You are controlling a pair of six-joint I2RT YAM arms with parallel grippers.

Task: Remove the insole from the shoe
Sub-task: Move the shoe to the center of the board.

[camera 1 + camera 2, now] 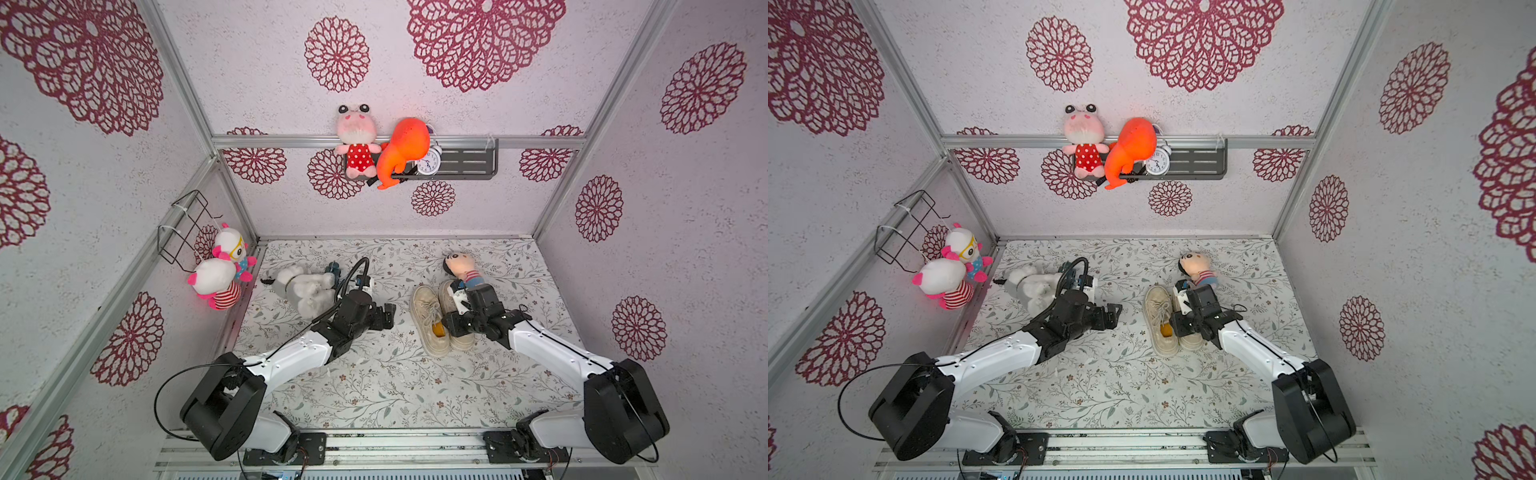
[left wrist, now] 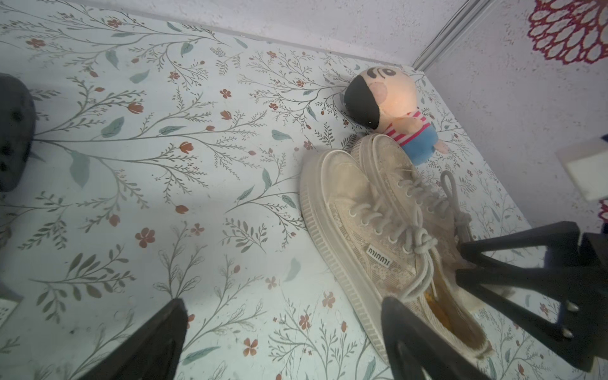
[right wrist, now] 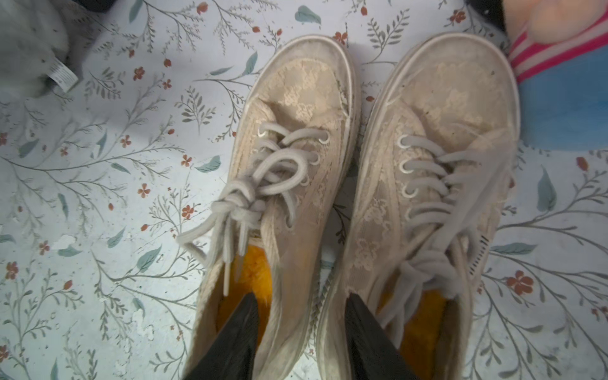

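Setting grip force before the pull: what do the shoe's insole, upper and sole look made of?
The insole looks like plush or fleece: orange-yellow and fuzzy, with fibres standing up. The upper seems to be lace over sheer mesh, matte, with a floral pattern. The sole is probably rubber: off-white and dull, with a ribbed sidewall.

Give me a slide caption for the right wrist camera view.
Right gripper straddles the adjoining sides of two beige sneakers, one finger at each yellow insole.
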